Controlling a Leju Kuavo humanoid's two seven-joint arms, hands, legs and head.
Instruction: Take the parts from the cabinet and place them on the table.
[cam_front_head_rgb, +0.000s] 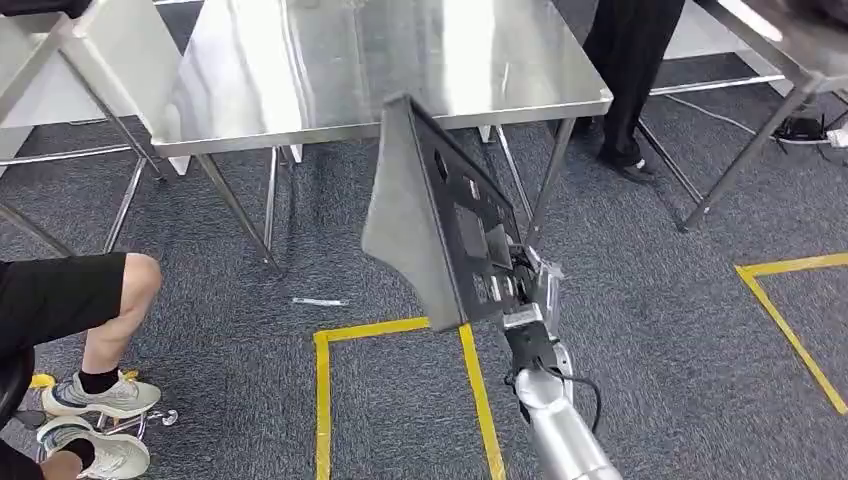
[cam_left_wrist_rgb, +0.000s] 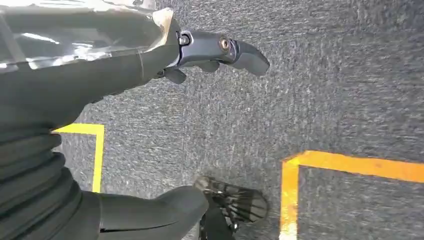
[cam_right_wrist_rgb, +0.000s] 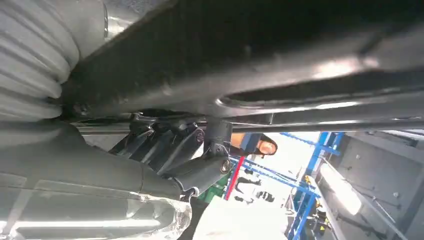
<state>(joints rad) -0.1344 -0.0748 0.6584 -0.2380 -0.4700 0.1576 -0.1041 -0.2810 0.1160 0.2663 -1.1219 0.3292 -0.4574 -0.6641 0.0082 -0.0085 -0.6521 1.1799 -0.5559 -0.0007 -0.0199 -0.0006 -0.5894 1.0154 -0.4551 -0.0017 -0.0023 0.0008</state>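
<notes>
No legible txt, labels, brand names or nos. in any view. Only signs: yellow tape lines (cam_front_head_rgb: 400, 328) on the carpet floor (cam_front_head_rgb: 640, 330), one corner at approx 6 o'clock in head view, another (cam_front_head_rgb: 790, 300) at approx 4 o'clock; plain lines, no lettering. Left wrist view has the same sort of yellow tape (cam_left_wrist_rgb: 350, 165) on the floor, also w/o writing. Dark panel part (cam_front_head_rgb: 455, 230) has cut-outs and patches on its face, but nothing readable on it.

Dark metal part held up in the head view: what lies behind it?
Behind the dark flat metal part, grey carpet and a steel table leg show; the right robot hand gripping its lower edge is mostly covered.
</notes>
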